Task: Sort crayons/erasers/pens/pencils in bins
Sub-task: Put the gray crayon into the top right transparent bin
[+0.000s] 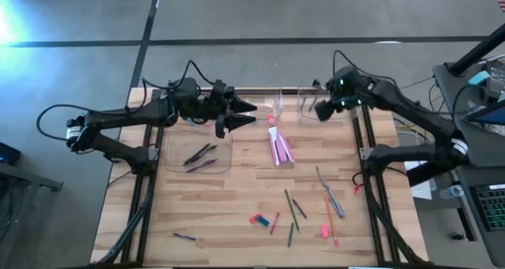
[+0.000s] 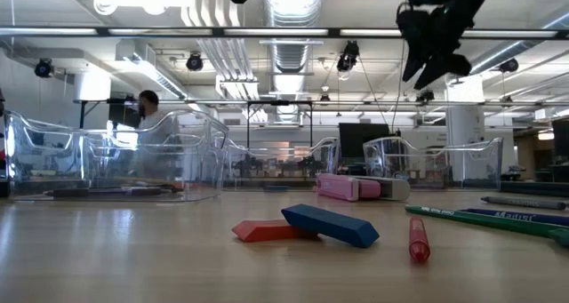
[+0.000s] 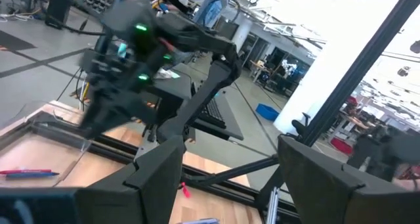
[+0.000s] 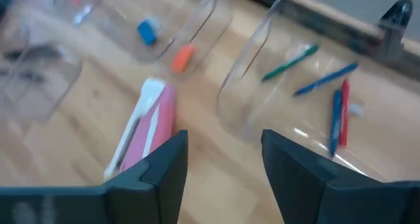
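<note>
While both arms hang above the far half of the table [image 1: 252,182], its top shows pale wood planks w/ visible grain.

Materials/shapes:
- Bins: clear plastic, low walls, rounded corners. Wide bin [image 1: 197,152] on the left; a narrower one [image 1: 278,105] at far centre; another [image 4: 302,86] under the right arm.
- Erasers: stubby blocks. On the near table a red one [image 2: 267,230] w/ a blue one [image 2: 331,225] lying tilted across its end; low view shows them touching.
- Pink stapler [image 1: 280,149], mid-table, white strip along one side.
- Loose thin sticks [image 1: 293,210], green, red, grey, scattered near right.

Contents:
- Wide bin: dark pens [image 1: 200,155], crossed.
- Right wrist view: a blue block [image 4: 147,31] and an orange block [image 4: 183,57] inside the centre bin; neighbouring bin has green, blue and red pens.

Arms:
- Left gripper [image 1: 237,115]: arm reaches in from the left, roughly level, tips over the table between wide bin and centre bin. Fingers [image 3: 157,178] apart, nothing between.
- Right gripper [image 1: 309,107]: arm comes from the right, tips aimed left at the far bins. Fingers [image 4: 298,165] apart, nothing held.
</note>
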